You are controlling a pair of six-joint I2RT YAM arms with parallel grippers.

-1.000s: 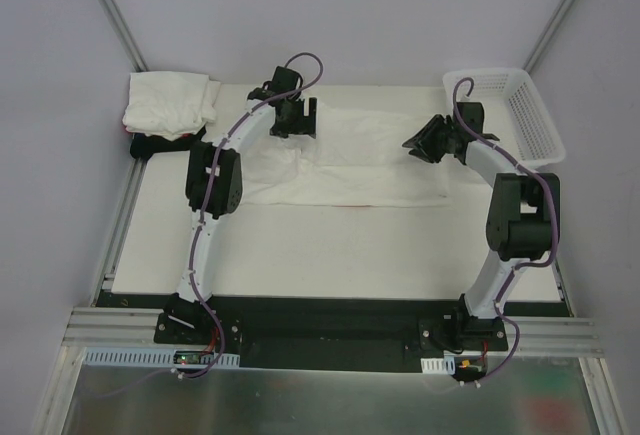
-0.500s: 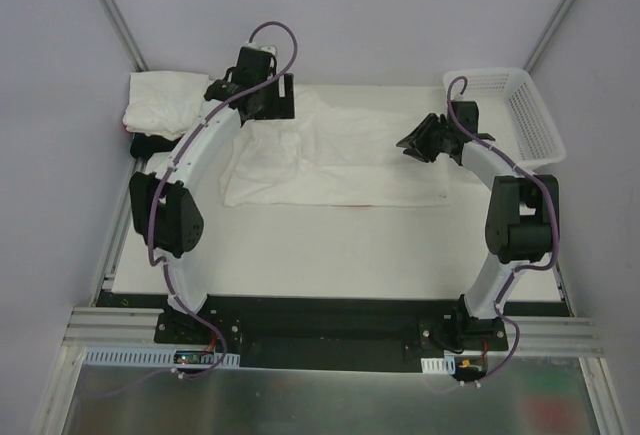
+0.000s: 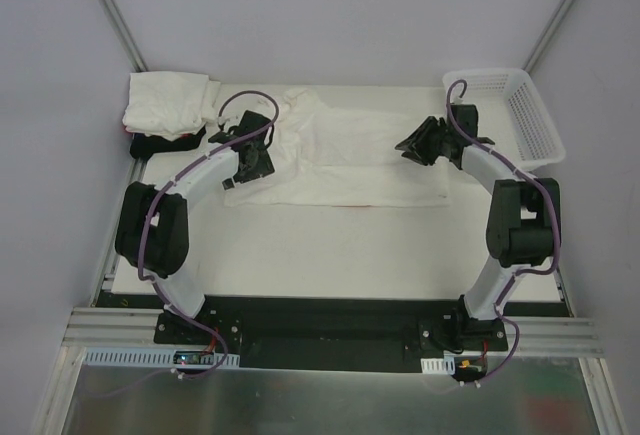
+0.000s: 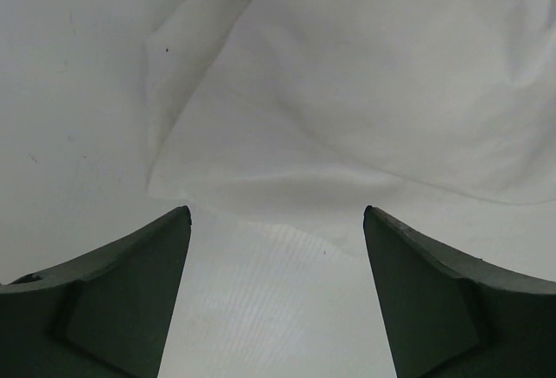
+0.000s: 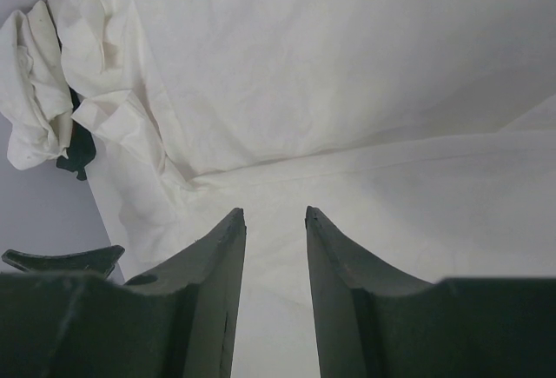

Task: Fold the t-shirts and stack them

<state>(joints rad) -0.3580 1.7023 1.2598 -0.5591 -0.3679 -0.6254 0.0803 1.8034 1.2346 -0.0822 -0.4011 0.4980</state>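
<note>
While the left arm [image 3: 160, 230] curved up from its base in a wide bow, elbow pushed out toward the left edge, the overhead view showed the left gripper [image 3: 252, 160] low over the left end of a white shirt [image 3: 350, 170]. That shirt lay spread across the far half of the table [image 3: 330, 250], rumpled near its left end. The right arm [image 3: 520, 220] rose from its base, bent at the elbow and reached left, bringing the right gripper [image 3: 412, 145] over the shirt's right end. A pile of white shirts [image 3: 168, 103] sat at the far left corner with a black shirt [image 3: 155, 143] showing under it. A white mesh basket [image 3: 530, 120] stood at the far right corner. The table top was white, the walls [image 3: 330, 15] plain grey, and metal posts [image 3: 112, 10] ran up both back corners.

From the left wrist, the two dark fingers [image 4: 113, 291] stood wide apart with nothing between them, and a folded edge of the shirt lay just beyond their tips.

From the right wrist, the fingers [image 5: 204, 291] stood only narrowly apart. No cloth looked caught between them, and the shirt lay flat beneath. The pile showed crumpled at the far left.
</note>
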